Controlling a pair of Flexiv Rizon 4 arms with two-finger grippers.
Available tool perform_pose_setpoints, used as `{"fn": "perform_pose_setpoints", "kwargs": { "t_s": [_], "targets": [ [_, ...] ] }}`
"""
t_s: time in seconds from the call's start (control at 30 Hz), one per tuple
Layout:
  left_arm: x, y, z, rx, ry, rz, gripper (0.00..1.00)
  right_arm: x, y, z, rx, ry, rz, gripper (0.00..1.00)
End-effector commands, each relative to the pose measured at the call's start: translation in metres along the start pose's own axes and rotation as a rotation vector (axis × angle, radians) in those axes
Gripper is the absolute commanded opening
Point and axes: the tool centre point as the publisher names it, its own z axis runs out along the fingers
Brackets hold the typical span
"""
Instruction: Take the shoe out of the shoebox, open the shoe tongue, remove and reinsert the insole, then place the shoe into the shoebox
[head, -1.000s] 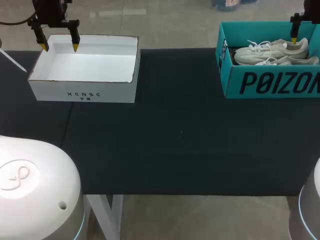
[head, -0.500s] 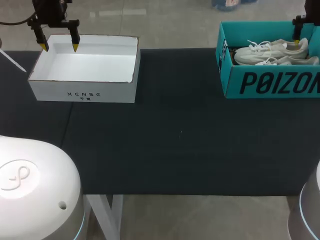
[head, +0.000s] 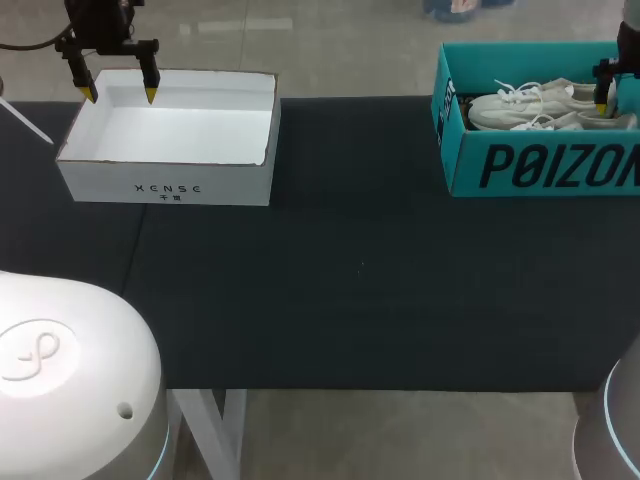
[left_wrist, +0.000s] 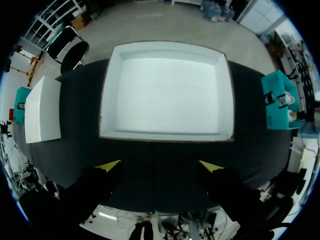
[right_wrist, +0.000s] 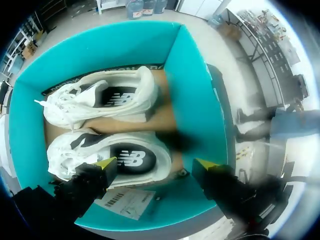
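Note:
A teal shoebox (head: 540, 165) stands open at the table's far right, with two white sneakers lying side by side in it. My right gripper (head: 606, 95) hangs low over the box's right end, by the heels. In the right wrist view it (right_wrist: 155, 164) is open, its fingers straddling the heel half of the nearer sneaker (right_wrist: 115, 155), not touching it. The other sneaker (right_wrist: 105, 97) lies ahead, against the box's far wall (right_wrist: 195, 100). My left gripper (head: 119, 95) is open over the near edge of a white box (head: 165, 185); in its own view it (left_wrist: 160, 166) holds nothing.
The white box's inside (left_wrist: 165, 90) is bare. A paper tag (right_wrist: 125, 202) is on the inside of the shoebox's near wall, near my right gripper. A dark cloth (head: 350, 260) covers the table between the two boxes. The teal shoebox (left_wrist: 277, 100) shows small beside the white box in the left wrist view.
My right gripper has come down and a little to the right, lower over the shoebox's heel end. The left arm and both boxes have kept still.

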Motion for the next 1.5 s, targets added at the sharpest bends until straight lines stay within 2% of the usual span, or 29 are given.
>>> {"fn": "perform_pose_setpoints", "kwargs": {
  "t_s": [0.03, 0.53, 0.6, 0.63, 0.67, 0.7, 0.77, 0.8, 0.83, 1.0, 1.07, 1.2, 1.33, 1.5],
  "targets": [
    [0.0, 0.0, 0.0, 0.0, 0.0, 0.0, 1.0, 0.0, 0.005, 0.016, 0.019, 0.006, 0.003, 1.0],
    [0.0, 0.0, 0.0, 0.0, 0.0, 0.0, 1.0, 0.004, -0.005, 0.05, 0.064, 0.007, -0.031, 0.99],
    [0.0, 0.0, 0.0, 0.0, 0.0, 0.0, 1.0, 0.004, -0.006, 0.056, 0.078, -0.005, -0.025, 0.83],
    [0.0, 0.0, 0.0, 0.0, 0.0, 0.0, 1.0, 0.004, -0.006, 0.058, 0.082, -0.015, -0.02, 0.69],
    [0.0, 0.0, 0.0, 0.0, 0.0, 0.0, 1.0, 0.002, -0.006, 0.061, 0.083, -0.024, -0.016, 0.49],
    [0.0, 0.0, 0.0, 0.0, 0.0, 0.0, 1.0, 0.001, -0.006, 0.062, 0.085, -0.037, -0.012, 0.44],
    [0.0, 0.0, 0.0, 0.0, 0.0, 0.0, 1.0, -0.001, -0.006, 0.064, 0.088, -0.051, -0.003, 0.24],
    [0.0, 0.0, 0.0, 0.0, 0.0, 0.0, 1.0, -0.002, -0.006, 0.063, 0.087, -0.064, -0.001, 0.05],
    [0.0, 0.0, 0.0, 0.0, 0.0, 0.0, 1.0, -0.004, -0.007, 0.062, 0.086, -0.076, -0.002, 0.0],
    [0.0, 0.0, 0.0, 0.0, 0.0, 0.0, 1.0, -0.012, -0.011, 0.052, 0.073, -0.129, 0.021, 0.0],
    [0.0, 0.0, 0.0, 0.0, 0.0, 0.0, 1.0, -0.016, -0.012, 0.045, 0.057, -0.175, 0.042, 0.0],
    [0.0, 0.0, 0.0, 0.0, 0.0, 0.0, 1.0, -0.026, -0.013, 0.026, 0.033, -0.195, 0.067, 0.0],
    [0.0, 0.0, 0.0, 0.0, 0.0, 0.0, 1.0, -0.032, -0.013, -0.006, -0.001, -0.171, 0.084, 0.0],
    [0.0, 0.0, 0.0, 0.0, 0.0, 0.0, 1.0, -0.034, -0.011, -0.059, -0.071, -0.134, 0.099, 0.0]
  ]
}}
